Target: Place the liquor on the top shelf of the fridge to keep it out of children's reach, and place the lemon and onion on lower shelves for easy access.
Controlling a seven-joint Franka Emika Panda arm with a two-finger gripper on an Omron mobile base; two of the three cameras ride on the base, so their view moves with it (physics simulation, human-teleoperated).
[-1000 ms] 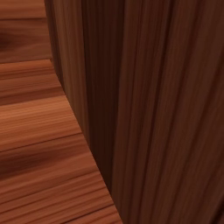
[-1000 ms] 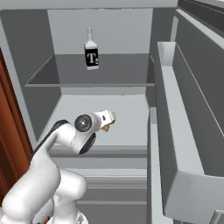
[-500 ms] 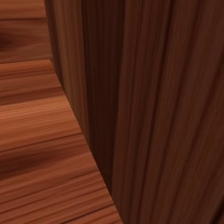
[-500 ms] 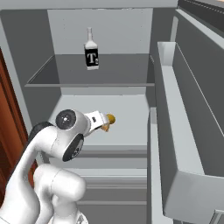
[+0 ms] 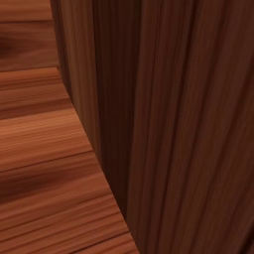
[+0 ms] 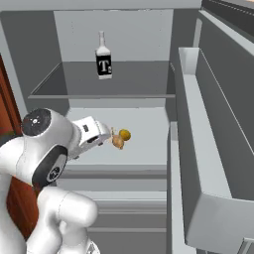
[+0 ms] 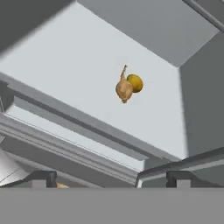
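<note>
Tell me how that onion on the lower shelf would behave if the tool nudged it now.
The onion is a round bulb lying on its side on a flat, smooth-looking shelf, so it would probably roll rather than slide. It appears to touch the lemon, so a push would likely shift both. It looks small and firm, probably light.

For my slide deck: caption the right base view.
Liquor stands on the fridge's top shelf; onion and lemon sit together below, beside the gripper.
</note>
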